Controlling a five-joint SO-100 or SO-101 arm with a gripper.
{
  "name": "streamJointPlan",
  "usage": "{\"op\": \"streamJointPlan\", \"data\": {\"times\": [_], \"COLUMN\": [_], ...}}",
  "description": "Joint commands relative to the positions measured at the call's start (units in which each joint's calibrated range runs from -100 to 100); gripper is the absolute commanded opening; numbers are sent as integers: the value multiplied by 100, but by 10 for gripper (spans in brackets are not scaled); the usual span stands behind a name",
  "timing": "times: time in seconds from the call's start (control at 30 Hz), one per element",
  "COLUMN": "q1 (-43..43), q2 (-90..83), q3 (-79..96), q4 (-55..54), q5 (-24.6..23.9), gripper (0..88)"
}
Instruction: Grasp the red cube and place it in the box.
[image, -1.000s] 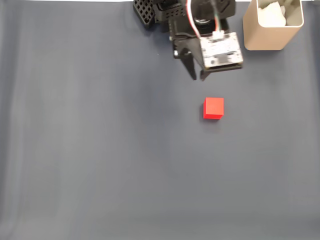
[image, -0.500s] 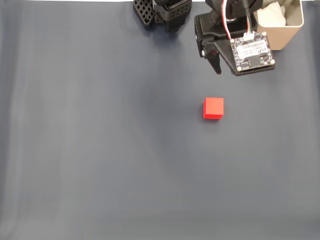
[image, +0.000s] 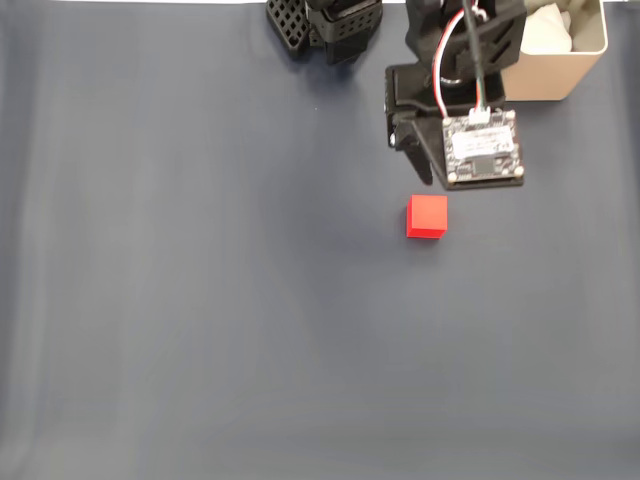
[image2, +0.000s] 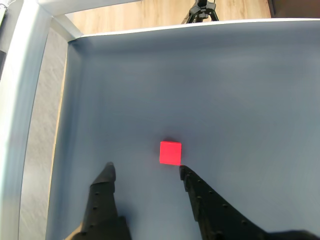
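Red and matte, the cube sits alone on the dark grey cloth that covers the table, square on one face and touching nothing. In the wrist view the cube lies just ahead of the two black fingers, closer to the right-hand one than to the left. The gripper is spread wide, with nothing between its fingers. In the fixed view the gripper hangs just above the cube in the picture, near it but apart, with the wrist circuit board beside it. The beige box stands well apart at the top right corner, partly hidden by the arm, with something pale inside it.

The step in hand looks like the approach to the grasp: the cube is untouched and not yet between the fingers. The next move calls for a small shift toward the right-hand finger's side to centre the cube, then a reach forward and down until the fingers flank it before closing.
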Motion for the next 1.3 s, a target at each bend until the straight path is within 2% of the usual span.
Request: {"op": "streamJointPlan", "data": {"times": [0.0, 0.4, 1.27], "q1": [140, 438, 559], "q2": [50, 275, 829], "q3": [-89, 640, 1570], "q4": [-185, -990, -2089], "q5": [-39, -63, 0], "gripper": [386, 465, 478]}}
